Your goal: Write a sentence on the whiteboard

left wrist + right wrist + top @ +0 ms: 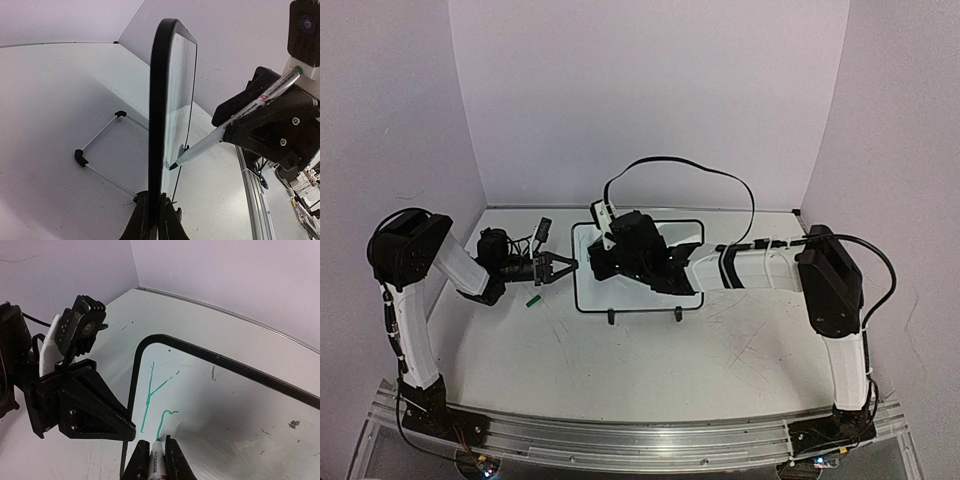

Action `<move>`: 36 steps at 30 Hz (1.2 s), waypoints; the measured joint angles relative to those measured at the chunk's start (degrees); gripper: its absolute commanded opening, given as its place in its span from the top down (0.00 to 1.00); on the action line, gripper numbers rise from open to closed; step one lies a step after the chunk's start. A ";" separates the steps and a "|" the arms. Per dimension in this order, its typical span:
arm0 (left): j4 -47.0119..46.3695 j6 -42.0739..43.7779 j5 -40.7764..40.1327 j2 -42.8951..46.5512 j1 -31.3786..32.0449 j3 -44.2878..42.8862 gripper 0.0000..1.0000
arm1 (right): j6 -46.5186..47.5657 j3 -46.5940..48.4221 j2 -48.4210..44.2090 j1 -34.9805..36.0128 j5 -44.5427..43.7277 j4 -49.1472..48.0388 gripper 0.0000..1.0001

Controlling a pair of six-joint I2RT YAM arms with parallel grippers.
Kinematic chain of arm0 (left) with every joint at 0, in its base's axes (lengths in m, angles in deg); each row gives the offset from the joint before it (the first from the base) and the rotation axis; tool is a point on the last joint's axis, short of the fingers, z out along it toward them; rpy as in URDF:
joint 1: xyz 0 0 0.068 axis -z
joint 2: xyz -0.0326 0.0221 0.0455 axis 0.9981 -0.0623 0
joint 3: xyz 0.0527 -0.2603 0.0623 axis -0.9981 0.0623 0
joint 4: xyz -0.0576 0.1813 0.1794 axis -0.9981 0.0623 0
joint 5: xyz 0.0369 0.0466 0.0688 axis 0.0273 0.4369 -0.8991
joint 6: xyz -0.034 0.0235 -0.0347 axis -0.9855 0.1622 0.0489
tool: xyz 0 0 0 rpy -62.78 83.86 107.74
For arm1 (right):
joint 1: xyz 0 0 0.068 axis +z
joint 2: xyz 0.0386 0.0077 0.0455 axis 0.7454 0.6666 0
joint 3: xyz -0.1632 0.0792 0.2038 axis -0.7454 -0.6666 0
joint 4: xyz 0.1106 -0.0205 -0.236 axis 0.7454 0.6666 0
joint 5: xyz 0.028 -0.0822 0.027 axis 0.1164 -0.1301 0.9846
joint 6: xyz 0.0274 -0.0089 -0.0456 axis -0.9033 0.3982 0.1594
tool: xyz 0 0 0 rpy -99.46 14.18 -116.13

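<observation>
So from the top view the whiteboard (620, 298) stands mid-worktop (740, 350), left jaws pinched on its left edge, right jaws low over it; a small green cap (532, 298) sits loose near that left edge. Left wrist view: board clamped tight edge-on, marker (235, 122) tip touching the surface. Right wrist view: jaws closed around the marker, and the sentence (150, 397) is barely begun, just a green Y-ish stroke plus one squiggle. I'd say nearly all the writing is left. No containers anywhere.
</observation>
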 measured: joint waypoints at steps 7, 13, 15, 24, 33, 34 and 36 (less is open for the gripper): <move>0.00 0.00 -0.07 0.00 0.00 0.00 1.00 | -0.30 -2.24 -0.76 0.30 -0.84 -0.29 1.00; 0.00 0.00 -0.09 0.00 0.00 0.00 1.00 | -0.40 -4.77 -2.34 0.32 -2.78 -1.20 1.00; -0.02 0.00 -0.07 0.00 0.00 0.00 1.00 | -0.40 -5.14 -2.70 0.32 -3.48 -1.45 1.00; -0.02 0.00 -0.07 0.00 0.00 0.00 1.00 | -0.33 -6.12 -3.86 0.30 -5.94 -2.05 1.00; -0.02 0.00 -0.07 0.00 0.00 0.00 1.00 | -0.06 -6.06 -3.98 0.23 -6.19 -2.22 1.00; -0.02 0.00 -0.07 0.00 0.00 0.00 1.00 | 0.01 -6.04 -3.98 0.22 -6.20 -2.24 1.00; -0.02 0.00 -0.07 0.00 0.00 0.00 1.00 | 0.15 -6.01 -3.98 0.19 -6.19 -2.28 1.00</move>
